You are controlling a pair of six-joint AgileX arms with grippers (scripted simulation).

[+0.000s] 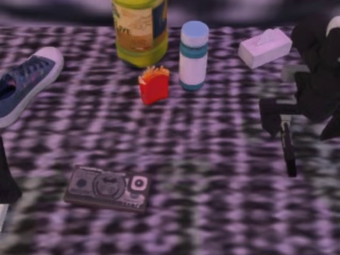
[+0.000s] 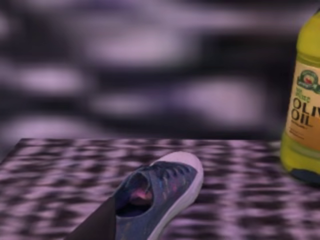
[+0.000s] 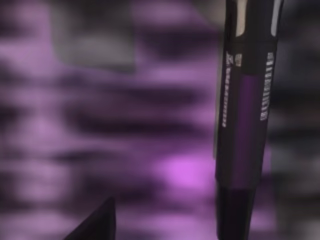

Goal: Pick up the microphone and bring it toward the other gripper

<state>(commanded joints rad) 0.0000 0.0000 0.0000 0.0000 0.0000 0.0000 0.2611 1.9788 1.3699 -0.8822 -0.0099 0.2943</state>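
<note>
- Top view: the microphone (image 1: 288,150) lies on the purple-mottled bench (image 1: 212,202) at the right side, its black handle running away from the right pincer (image 1: 284,118), which sits right over its upper end (whether the fingers grip it I cannot tell).
- Right wrist view shows the handle (image 3: 242,125) close up.
- Left arm (image 1: 6,178) is parked at the left edge, near the shoe (image 1: 24,82); its pincer is out of view.
- Dollar-bill wallet lies well apart, lower left.

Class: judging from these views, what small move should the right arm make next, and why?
Probably lower the right gripper a little and close on the microphone. It hangs right above the handle's upper end, which lies flat on the table, apparently ungripped; the left arm waits at the left edge.
</note>
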